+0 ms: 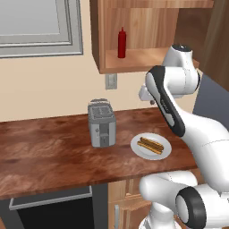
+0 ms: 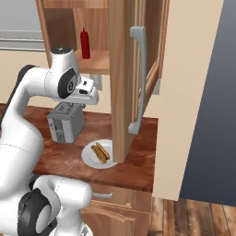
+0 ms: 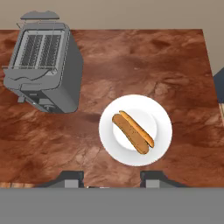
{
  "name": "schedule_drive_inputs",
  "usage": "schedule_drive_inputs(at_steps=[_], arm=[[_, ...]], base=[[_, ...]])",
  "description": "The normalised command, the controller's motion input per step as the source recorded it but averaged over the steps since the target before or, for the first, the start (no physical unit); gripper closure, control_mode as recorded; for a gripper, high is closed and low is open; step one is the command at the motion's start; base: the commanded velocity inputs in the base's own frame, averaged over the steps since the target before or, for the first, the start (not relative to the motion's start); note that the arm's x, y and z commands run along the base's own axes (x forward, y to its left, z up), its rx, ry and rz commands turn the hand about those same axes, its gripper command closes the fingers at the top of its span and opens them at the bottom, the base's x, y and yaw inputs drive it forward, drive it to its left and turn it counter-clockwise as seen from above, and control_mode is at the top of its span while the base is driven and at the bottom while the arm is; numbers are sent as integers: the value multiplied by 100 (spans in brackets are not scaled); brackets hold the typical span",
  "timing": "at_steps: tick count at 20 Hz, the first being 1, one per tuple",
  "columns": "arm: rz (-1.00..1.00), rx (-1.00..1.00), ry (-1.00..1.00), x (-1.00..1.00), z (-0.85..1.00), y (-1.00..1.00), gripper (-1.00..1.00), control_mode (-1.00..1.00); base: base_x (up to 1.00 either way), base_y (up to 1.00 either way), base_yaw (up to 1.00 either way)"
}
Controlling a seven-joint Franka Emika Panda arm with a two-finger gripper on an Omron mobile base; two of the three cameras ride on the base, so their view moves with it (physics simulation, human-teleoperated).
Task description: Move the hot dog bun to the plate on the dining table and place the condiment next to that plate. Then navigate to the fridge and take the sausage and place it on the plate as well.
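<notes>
Left base view
Writing: none readable on any thing here.
Hot dog bun (image 1: 150, 144): one, tan-orange and split lengthwise, lying on a round white plate (image 1: 164, 152) on the reddish-brown countertop (image 1: 49, 152).
Condiment (image 1: 121, 43): one red squeeze bottle, upright on the shelf of the open wooden wall cabinet (image 1: 138, 58), above and behind the bun.
Toaster (image 1: 102, 122): one, grey, two slots, just left of the white plate and apart from it.
Wall outlet (image 1: 111, 81): one, under the cabinet.
Arm: white, raised over the right end of the counter, above the bun.

Right base view
Bun (image 2: 100, 152): on the same white plate (image 2: 88, 156), which is partly behind the edge of the open cabinet door (image 2: 120, 83).
Red bottle (image 2: 85, 43): upright on the cabinet shelf, left of the door.
Door handle (image 2: 139, 78): one long grey bar on the door.
Toaster (image 2: 66, 122): behind the plate, under the hand.
Background (image 2: 216, 97): plain blue-grey at the far right.

Hand view
Gripper (image 3: 110, 180): looks straight down at the counter; two dark fingertips (image 3: 71, 179) at the bottom stand moderately apart with nothing between them, well above the plate.
Bun (image 3: 132, 131): lies diagonally across the middle of the white plate (image 3: 162, 144).
Toaster (image 3: 43, 65): upper left, two wire-lined slots, no label readable.
</notes>
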Motion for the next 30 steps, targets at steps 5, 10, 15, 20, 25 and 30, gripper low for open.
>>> schedule_drive_inputs(at_steps=[5,10,15,20,25,30], arm=[[0,0,0,-8,0,2,-100,-100],[0,0,-4,-26,-28,-16,-100,-100],[0,-1,0,-34,-37,-22,-100,-100],[8,-8,16,-2,-51,-4,-100,-100],[12,-5,12,0,-50,-1,-100,-100],[11,0,10,0,-41,-13,-100,-100]], base=[[0,0,0],[0,0,0],[0,0,0],[0,0,0],[0,0,0],[0,0,0]])
